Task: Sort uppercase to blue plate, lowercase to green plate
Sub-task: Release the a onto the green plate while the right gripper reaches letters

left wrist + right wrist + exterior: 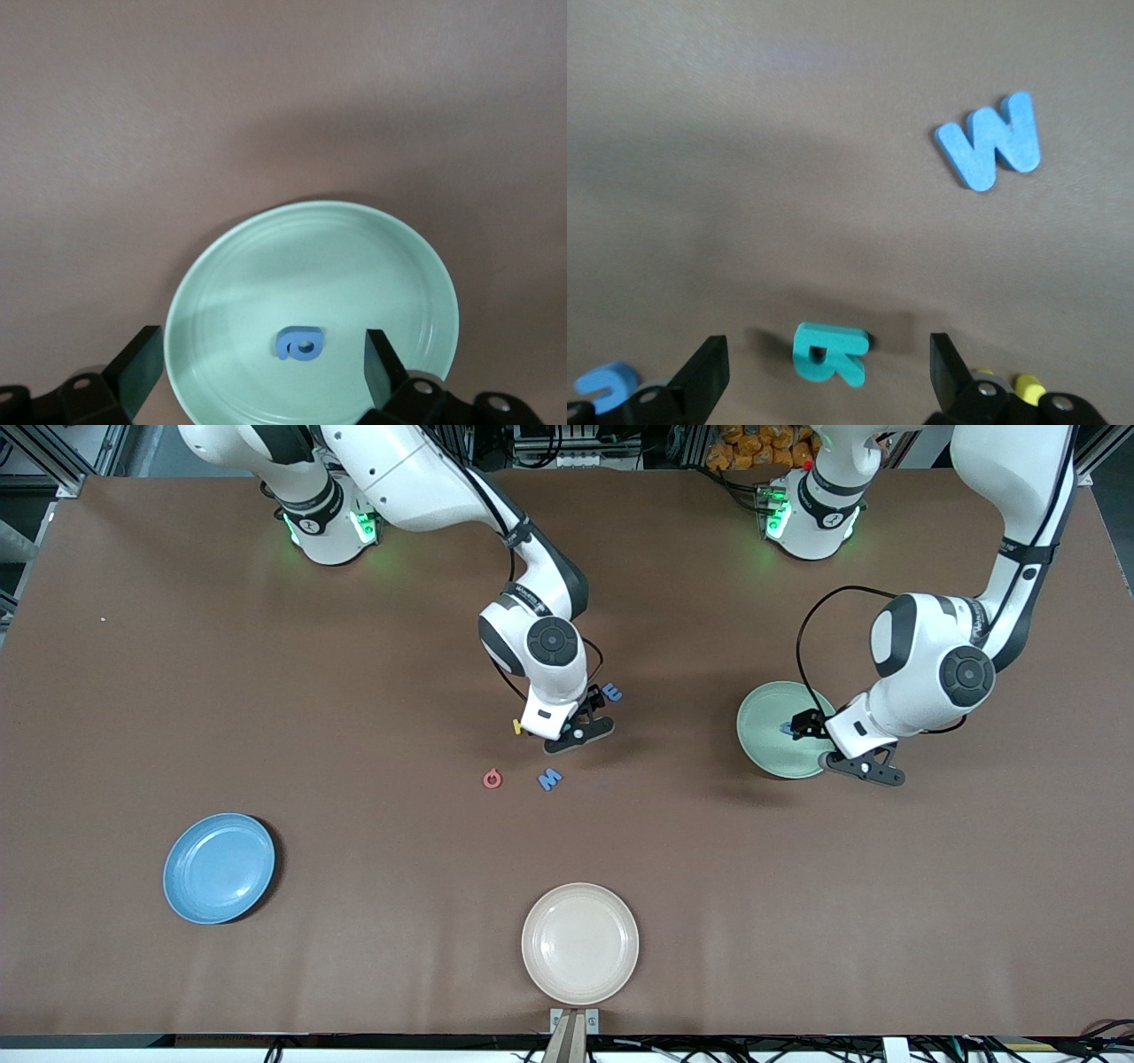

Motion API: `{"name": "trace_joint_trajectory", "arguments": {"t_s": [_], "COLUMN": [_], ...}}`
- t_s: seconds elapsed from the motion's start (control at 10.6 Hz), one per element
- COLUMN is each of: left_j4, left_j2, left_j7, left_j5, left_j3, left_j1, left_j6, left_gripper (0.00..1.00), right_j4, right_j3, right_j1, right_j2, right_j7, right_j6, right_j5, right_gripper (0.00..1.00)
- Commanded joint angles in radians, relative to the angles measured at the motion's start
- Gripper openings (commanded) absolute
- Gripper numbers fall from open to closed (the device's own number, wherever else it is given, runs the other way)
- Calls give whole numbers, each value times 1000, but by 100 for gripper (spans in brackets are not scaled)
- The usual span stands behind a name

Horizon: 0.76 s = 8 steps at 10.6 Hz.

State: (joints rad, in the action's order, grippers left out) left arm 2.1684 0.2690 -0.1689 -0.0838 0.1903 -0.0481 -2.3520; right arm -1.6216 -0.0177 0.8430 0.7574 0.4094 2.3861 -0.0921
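Observation:
My right gripper (585, 713) is open and low over the middle of the table. In the right wrist view its fingers (709, 372) straddle the teal R (828, 352), which lies flat. The blue angular M (550, 779) (992, 142) and the red ring letter (493, 779) lie nearer the front camera. A blue three-pronged letter (611, 693) and a partly hidden yellow letter (518, 726) flank the gripper. My left gripper (804, 724) (257, 354) hangs open over the green plate (766, 731) (310, 257), which holds the rounded blue letter (299, 343). The blue plate (219, 868) is bare.
A cream-white plate (580, 943) sits at the table edge nearest the front camera. The blue plate lies toward the right arm's end, the green plate toward the left arm's end. Brown tabletop with loose letters lies between them.

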Motion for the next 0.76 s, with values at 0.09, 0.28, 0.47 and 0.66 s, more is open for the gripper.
{"name": "trace_joint_trajectory", "arguments": {"t_s": [0.09,0.28,0.47,0.66], "left_j4": [-39,-64,-100,-104], "left_j2": [9,19,35,35], "left_j7": [202,177,169,169], "left_j5": [-22,-21,-33,-36], "left_j3": [-9,-8,-8,-8], "left_j1": [11,11,11,11], "left_j6": [39,33,31,31], "left_gripper": [100,100,100,100], "right_j4": [-31,-29,-21,-18], "right_j3": [-4,-5,-5,-11], "right_j1": [27,31,45,56], "right_j2": [3,3,2,-1], "right_j7": [37,48,46,123], "right_j6": [39,35,13,-28], "right_j5": [11,11,14,29], "right_gripper": [100,100,100,100]}}
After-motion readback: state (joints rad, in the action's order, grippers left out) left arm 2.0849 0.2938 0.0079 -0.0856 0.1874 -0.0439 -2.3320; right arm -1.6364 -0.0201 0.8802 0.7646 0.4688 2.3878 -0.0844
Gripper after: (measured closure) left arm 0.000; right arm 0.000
